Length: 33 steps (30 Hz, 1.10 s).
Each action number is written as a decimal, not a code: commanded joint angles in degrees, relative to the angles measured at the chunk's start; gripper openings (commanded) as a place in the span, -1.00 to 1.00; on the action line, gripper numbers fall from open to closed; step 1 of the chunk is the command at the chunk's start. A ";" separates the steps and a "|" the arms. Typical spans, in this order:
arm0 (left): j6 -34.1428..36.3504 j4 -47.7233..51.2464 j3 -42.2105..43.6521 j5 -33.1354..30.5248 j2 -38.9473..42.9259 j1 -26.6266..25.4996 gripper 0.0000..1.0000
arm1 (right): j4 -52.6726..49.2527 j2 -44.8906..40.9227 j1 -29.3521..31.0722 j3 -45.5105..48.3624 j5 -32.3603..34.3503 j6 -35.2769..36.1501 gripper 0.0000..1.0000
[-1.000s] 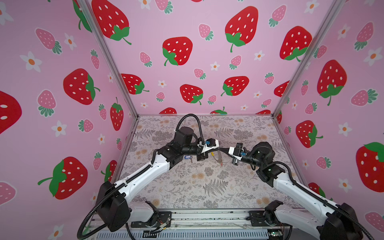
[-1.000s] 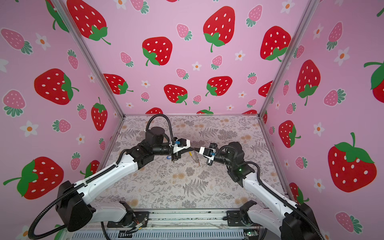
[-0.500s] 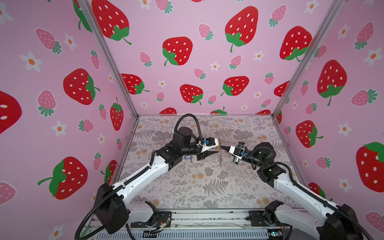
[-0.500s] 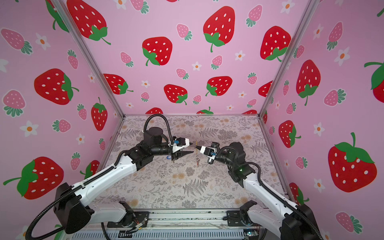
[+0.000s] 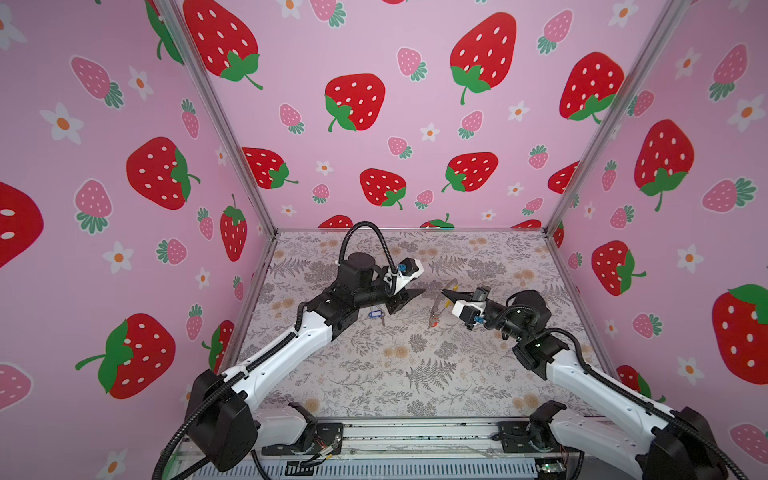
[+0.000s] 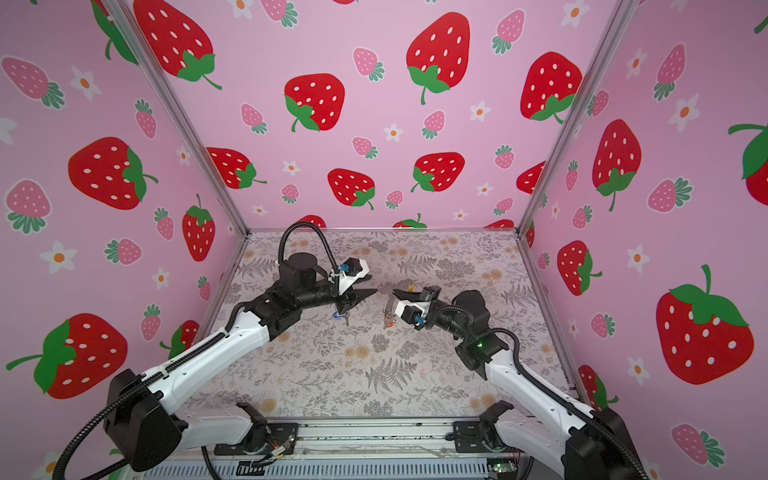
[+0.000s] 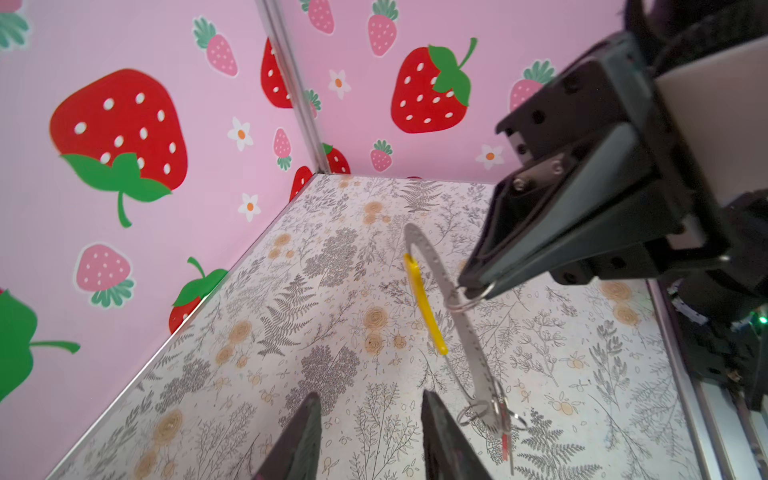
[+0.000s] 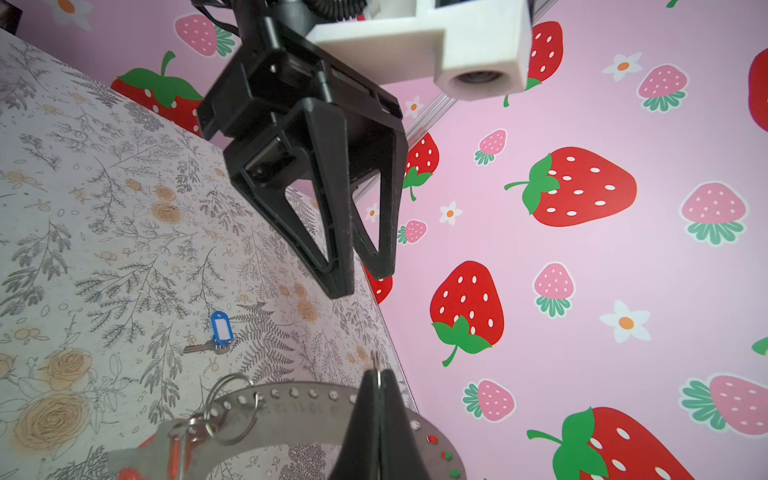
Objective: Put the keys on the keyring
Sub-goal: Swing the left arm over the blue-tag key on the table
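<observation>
My right gripper [image 5: 446, 294] [image 8: 377, 374] is shut, pinching a small wire ring on the band of the keyring [image 7: 461, 316] [image 8: 291, 399], a grey hoop with a yellow section [image 7: 426, 305] that hangs from it above the table. The red-tagged key [image 7: 505, 434] [image 5: 433, 322] dangles from the hoop's low end on small rings. The blue-tagged key [image 5: 376, 313] [image 6: 340, 316] [image 8: 220, 330] lies flat on the table, under my left gripper. My left gripper [image 5: 411, 296] [image 7: 372, 415] is open and empty, a short way left of the hoop.
The floral table cover [image 5: 415, 374] is walled in by pink strawberry panels on three sides, with metal corner posts [image 5: 582, 166]. The arms' bases sit on the rail at the front edge [image 5: 395, 436].
My left gripper has opened and drawn back left from the keyring. The right gripper has pulled slightly right, still shut, with the hoop and red key hanging from it.
</observation>
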<state>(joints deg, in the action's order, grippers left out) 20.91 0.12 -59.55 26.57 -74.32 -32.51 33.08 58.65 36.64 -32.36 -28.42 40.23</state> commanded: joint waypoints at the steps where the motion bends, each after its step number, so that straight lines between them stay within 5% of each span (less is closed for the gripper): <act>1: -9.58 3.15 0.05 -6.35 -0.17 2.97 -0.17 | 0.55 1.29 0.29 -0.34 1.43 1.21 -1.00; 9: -24.69 20.23 -1.55 -21.86 -3.00 6.88 -0.26 | -2.53 2.92 0.27 -0.70 4.43 -1.38 -1.00; 22: -62.11 38.24 -18.18 -24.25 -28.68 6.82 -0.26 | -7.86 -0.89 0.27 -0.27 6.38 -10.25 -1.00; 33: -77.12 45.55 -26.62 -28.48 -38.36 4.23 -0.20 | -10.89 -1.42 0.27 2.56 6.72 -5.00 -1.00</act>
<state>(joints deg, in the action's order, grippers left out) -48.86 41.01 -83.64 1.72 -110.96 -28.03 22.02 58.22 36.67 -30.57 -20.95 33.36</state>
